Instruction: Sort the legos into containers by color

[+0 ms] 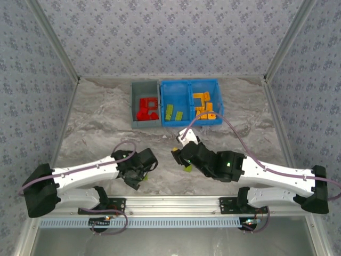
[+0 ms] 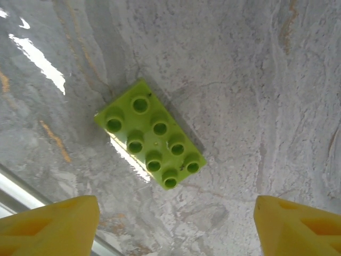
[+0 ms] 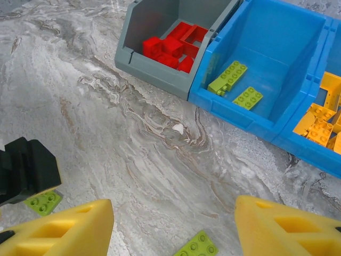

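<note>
3 compartments: grey bin [image 1: 133, 106] and blue pair [image 1: 192, 122] stand touching, side by side, at the table's [image 1: 96, 122] far edge.
Contents: red legos [image 3: 173, 45] in the grey bin; 3 lime legos [image 3: 228, 77] in the left blue compartment; orange legos [image 3: 319, 125] in the right one.
Left gripper [image 2: 176, 229]: jaws wide apart above 1 lime 8-stud brick [image 2: 150, 134], which lies flat, studs up, touching neither finger.
Right gripper [image 3: 173, 229]: jaws apart; a second lime brick [image 3: 198, 247] lies on the table between the fingers, untouched.
Open room: bare marble runs from both grippers to the bins' front walls.
Near edge: only the left gripper sits close to the front rail [image 1: 170, 202].
</note>
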Controlling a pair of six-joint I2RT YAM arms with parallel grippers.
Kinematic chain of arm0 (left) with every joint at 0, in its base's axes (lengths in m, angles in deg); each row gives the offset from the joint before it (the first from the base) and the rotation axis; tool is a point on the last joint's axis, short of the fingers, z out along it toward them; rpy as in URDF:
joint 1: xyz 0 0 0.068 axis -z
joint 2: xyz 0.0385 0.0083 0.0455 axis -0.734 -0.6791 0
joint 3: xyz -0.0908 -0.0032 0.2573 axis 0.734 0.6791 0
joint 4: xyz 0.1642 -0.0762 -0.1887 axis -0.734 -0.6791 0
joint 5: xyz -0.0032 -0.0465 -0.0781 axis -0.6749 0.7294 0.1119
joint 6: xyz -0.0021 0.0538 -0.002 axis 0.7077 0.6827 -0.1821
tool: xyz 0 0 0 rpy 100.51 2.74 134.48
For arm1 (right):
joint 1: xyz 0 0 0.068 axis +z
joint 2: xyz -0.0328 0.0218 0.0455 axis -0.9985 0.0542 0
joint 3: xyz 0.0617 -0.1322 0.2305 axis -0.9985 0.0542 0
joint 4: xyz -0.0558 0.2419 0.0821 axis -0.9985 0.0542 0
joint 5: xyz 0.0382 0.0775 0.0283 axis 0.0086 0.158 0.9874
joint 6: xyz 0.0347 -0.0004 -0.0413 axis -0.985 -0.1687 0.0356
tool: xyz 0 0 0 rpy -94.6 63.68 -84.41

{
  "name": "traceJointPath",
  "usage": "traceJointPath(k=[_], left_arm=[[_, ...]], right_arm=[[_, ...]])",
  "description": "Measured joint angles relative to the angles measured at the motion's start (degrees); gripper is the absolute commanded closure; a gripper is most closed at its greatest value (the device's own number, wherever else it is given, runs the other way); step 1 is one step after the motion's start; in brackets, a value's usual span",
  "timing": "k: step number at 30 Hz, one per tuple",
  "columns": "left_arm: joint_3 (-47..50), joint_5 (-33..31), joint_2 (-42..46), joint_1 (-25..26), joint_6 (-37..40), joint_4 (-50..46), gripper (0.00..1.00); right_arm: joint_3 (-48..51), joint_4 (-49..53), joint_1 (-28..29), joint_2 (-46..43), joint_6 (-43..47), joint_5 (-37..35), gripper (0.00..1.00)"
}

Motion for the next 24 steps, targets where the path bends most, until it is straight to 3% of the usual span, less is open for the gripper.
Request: traceJointPath(k=[24], left_arm=[[3.91, 4.35, -7.26, -5.51, -0.61, 6.38, 0.41]], right_arm=[[0.00, 1.57, 0.33, -0.02, -1.92, -1.73, 0.35]])
